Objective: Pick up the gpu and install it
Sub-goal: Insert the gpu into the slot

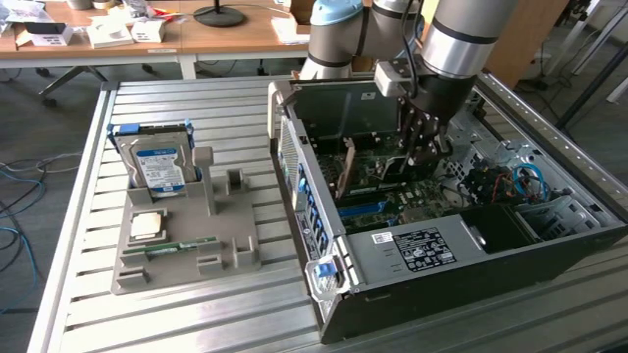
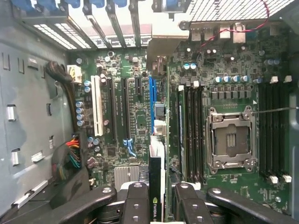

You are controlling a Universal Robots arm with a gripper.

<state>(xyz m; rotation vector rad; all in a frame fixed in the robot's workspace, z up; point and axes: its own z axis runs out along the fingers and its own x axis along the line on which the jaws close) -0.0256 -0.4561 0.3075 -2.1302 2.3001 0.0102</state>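
We see claw (image 1: 424, 158) inside case (image 1: 284, 132), jaws clamped on gpu (image 2: 154, 182). Card held edge-on over board (image 2: 126, 116), in line with blue slot (image 2: 152, 98); whether it touches slot, we cannot tell. We judge gpu light, stiff, fragile: hold by bare board edges, never chips or contacts. Room tight: rear brackets (image 2: 100, 23) ahead, RAM slots (image 2: 192, 130) just beside, cables (image 2: 70, 154) on other side.
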